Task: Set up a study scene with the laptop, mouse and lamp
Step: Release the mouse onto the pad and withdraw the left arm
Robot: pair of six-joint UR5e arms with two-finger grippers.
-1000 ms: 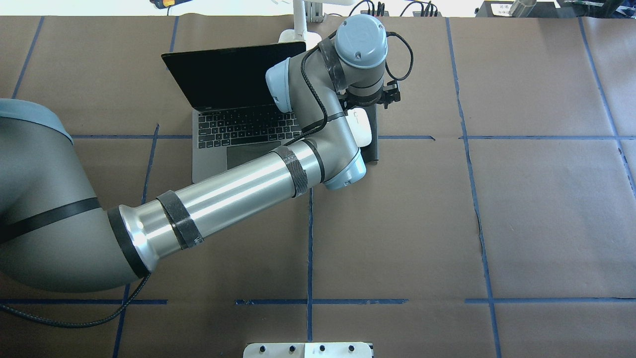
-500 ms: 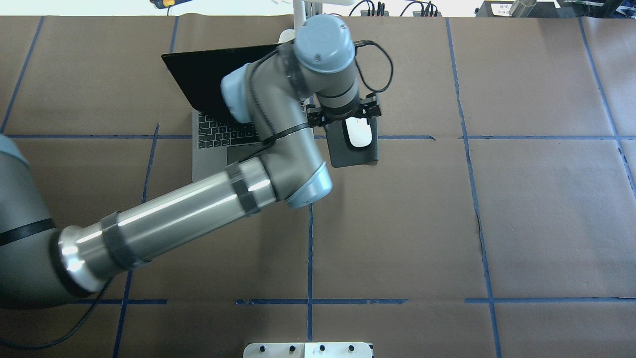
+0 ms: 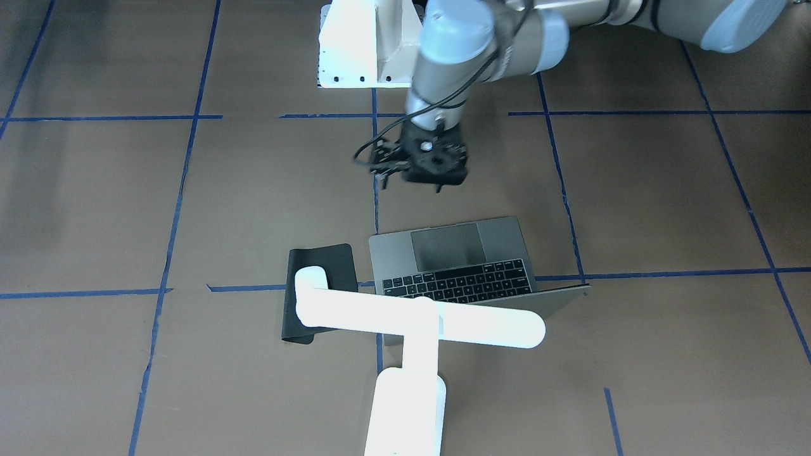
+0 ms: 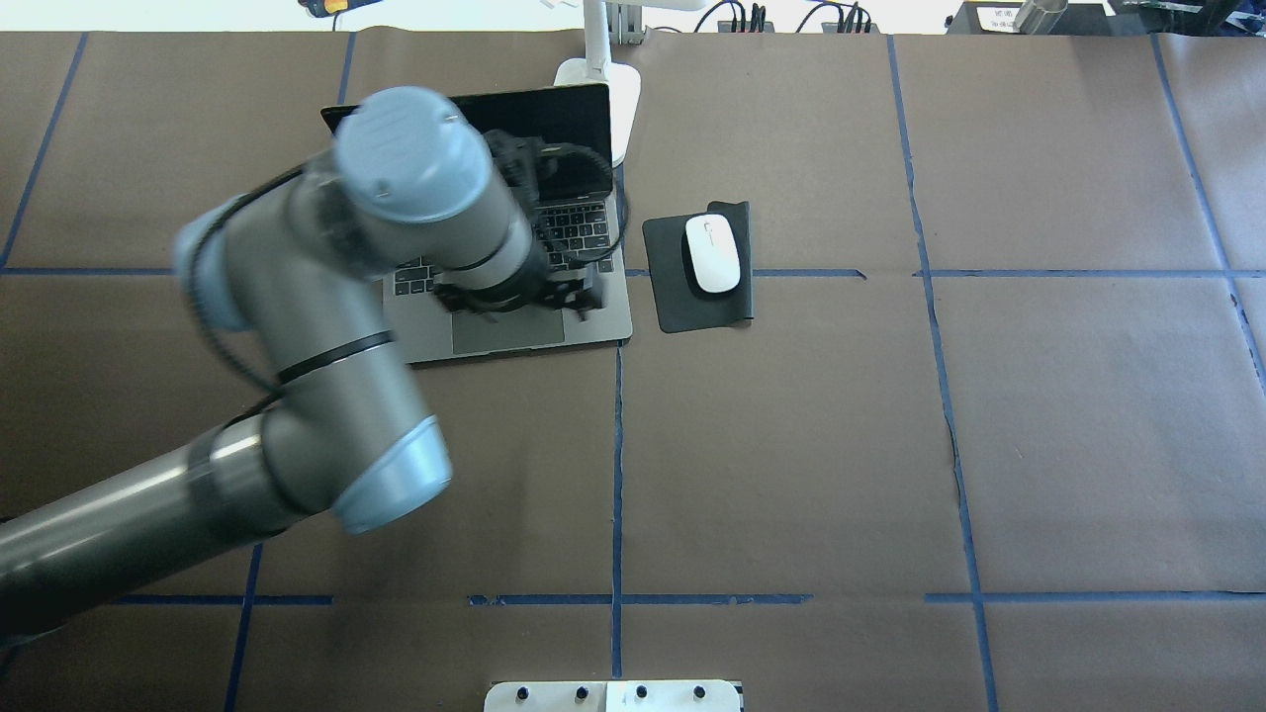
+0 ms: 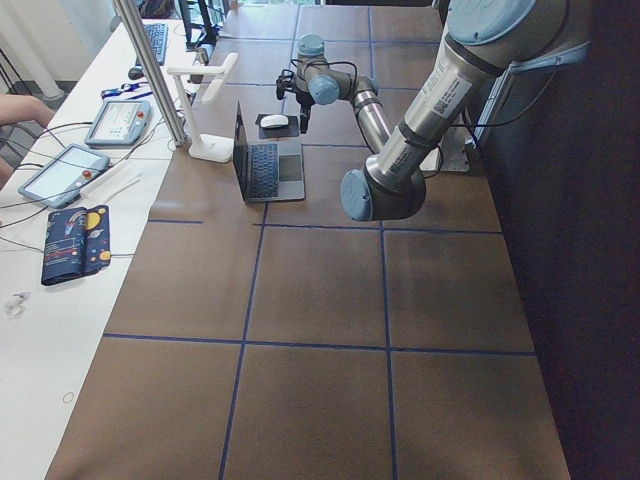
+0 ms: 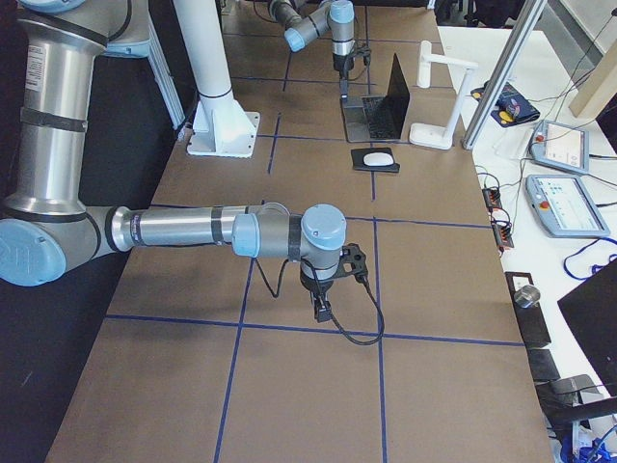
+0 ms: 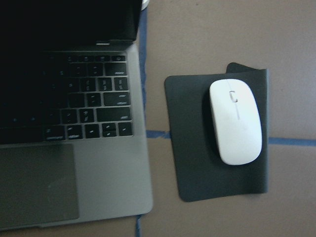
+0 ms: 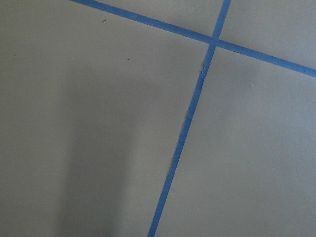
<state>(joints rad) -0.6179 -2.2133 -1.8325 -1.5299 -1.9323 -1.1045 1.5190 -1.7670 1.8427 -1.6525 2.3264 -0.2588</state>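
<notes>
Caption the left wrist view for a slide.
White mouse resting on a black pad beside the open laptop.

Brown table (image 4: pixel 989 445) gridded with blue tape (image 4: pixel 616 475); toward the far edge, open laptop (image 3: pixel 456 253), black pad (image 4: pixel 697 309) just beside, white lamp (image 3: pixel 405 405) behind.

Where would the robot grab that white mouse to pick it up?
Probably from straight above, pinching the mouse across its two long sides near the middle. It lies flat on the black pad, is narrower across than along, and its domed top offers nothing to grip.
</notes>
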